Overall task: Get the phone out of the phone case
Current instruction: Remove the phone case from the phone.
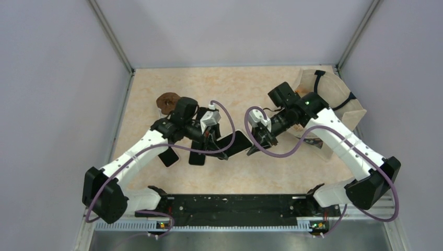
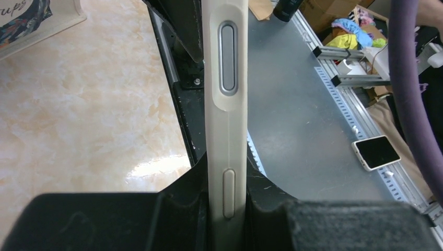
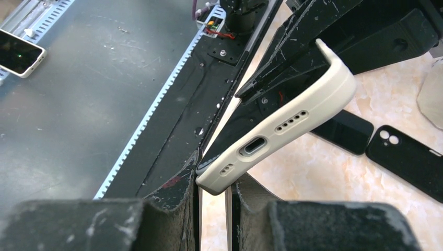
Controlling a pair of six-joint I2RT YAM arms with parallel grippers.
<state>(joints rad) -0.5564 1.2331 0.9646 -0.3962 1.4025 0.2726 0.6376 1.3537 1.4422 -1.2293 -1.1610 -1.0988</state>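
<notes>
The left arm (image 1: 133, 154) is reaching out from its base in a long shallow line and bending at the wrist, so the left end effector (image 2: 228, 209) is pointing across toward its partner. The right arm (image 1: 339, 138) is folding back sharply at the elbow and angling its wrist down, so the right end effector (image 3: 214, 201) is facing the left one, the two tips standing near each other. Between them one cream phone case (image 2: 227, 120) is hanging at a slant above the worktop (image 1: 261, 89): the left end effector is clamping it across its flat faces, the side buttons running straight out ahead of the fingers, while the right end effector is pinching the bottom corner beside the charging port. One phone (image 1: 235, 142) is sitting in that case, its dark face showing from above. Just behind the left end effector, toward its own arm, one glossy black slab (image 3: 342, 130) and one black case (image 3: 407, 157) with camera cut-outs are lying flat; a third dark shape (image 1: 201, 112) may be lying on the far side of its wrist, though the arm is covering most of it. One brown round object (image 1: 167, 102) is resting beyond that wrist, one pale basket (image 1: 355, 112) is standing behind the right elbow, and one white handset (image 2: 376, 152) is lying off the worktop, well apart from both end effectors.
</notes>
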